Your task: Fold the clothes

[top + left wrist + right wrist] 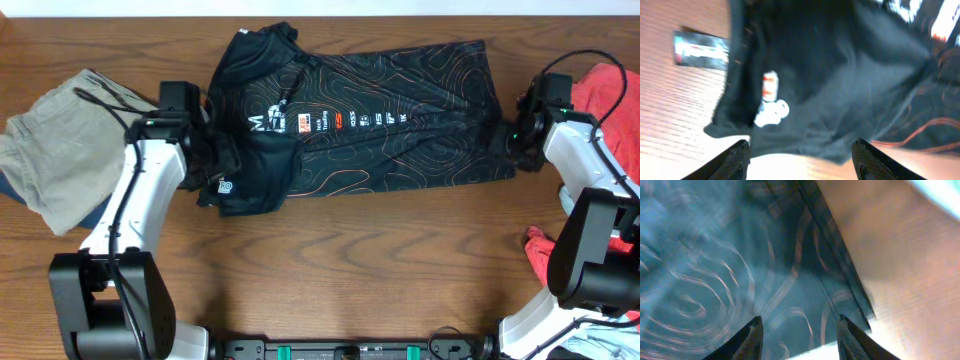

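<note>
Dark brown wood-grain table under everything in the overhead view. Across its far middle, black jersey laid sideways: collar end at left, hem at right, thin orange contour lines all over, white lettering and 1 row of small coloured logos along the middle. Mostly flat. Near-left part bunched and doubled over into a darker lump, with a small white logo at its near-left edge.

Left gripper above that bunched near-left part. In the left wrist view, left gripper spread wide: 2 dark fingers well apart at the bottom edge, nothing pinched between them, only bare wood there and the black jersey just beyond. Same white logo beside a small red-and-white mark on the cloth. On the wood left of the cloth, a small dark-and-silver strip, too blurred to read.

Right gripper at the jersey's right edge, by the hem. In the right wrist view, right gripper parted too: 2 fingers apart, the black jersey showing in the gap, contact with it impossible to tell. Hem edge on a diagonal, bare wood to its right, whole view blurred.

Elsewhere on the table:
- Beige garment crumpled at far left, with dark blue cloth peeking from under its near side.
- Red shirt at the far right edge, behind the right arm.
- 1 more scrap of red cloth at near right.
- Light-blue cloth in the near-right corner, mostly hidden by the arm.
</note>
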Motion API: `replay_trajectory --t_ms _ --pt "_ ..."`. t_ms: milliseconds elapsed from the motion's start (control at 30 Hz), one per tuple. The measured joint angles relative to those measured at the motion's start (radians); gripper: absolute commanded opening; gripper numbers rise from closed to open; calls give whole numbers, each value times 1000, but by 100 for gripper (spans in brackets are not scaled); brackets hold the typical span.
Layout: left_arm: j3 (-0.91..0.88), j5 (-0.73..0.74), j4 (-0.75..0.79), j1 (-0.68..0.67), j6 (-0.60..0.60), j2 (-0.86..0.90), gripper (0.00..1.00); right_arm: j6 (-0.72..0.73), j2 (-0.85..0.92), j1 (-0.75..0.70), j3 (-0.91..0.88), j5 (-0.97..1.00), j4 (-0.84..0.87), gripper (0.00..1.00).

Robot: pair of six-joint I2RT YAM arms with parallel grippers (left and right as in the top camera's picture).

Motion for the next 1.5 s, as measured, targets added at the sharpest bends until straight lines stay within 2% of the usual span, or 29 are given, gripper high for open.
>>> replay_trajectory --t_ms 200,500,700,1000,1200,1333,1467,1500 --pt "-10 -15 -8 -125 98 0 67 0 0 0 0 17 -130 52" --pt "-146 -106 67 -271 134 2 67 0 0 0 0 27 -205 52" --pt "-218 -130 172 -290 148 4 65 0 0 0 0 29 -218 51" --pt "-233 -137 187 -290 180 11 65 0 0 0 0 31 -220 51" --pt "-233 -143 199 -290 231 80 64 0 0 0 0 31 -220 51" --pt "-233 -144 205 -292 255 94 55 0 0 0 0 31 -220 51" --pt "-233 -144 218 -297 271 94 35 0 0 0 0 31 -219 51" --pt "-233 -144 220 -298 282 94 27 0 0 0 0 31 -220 51"
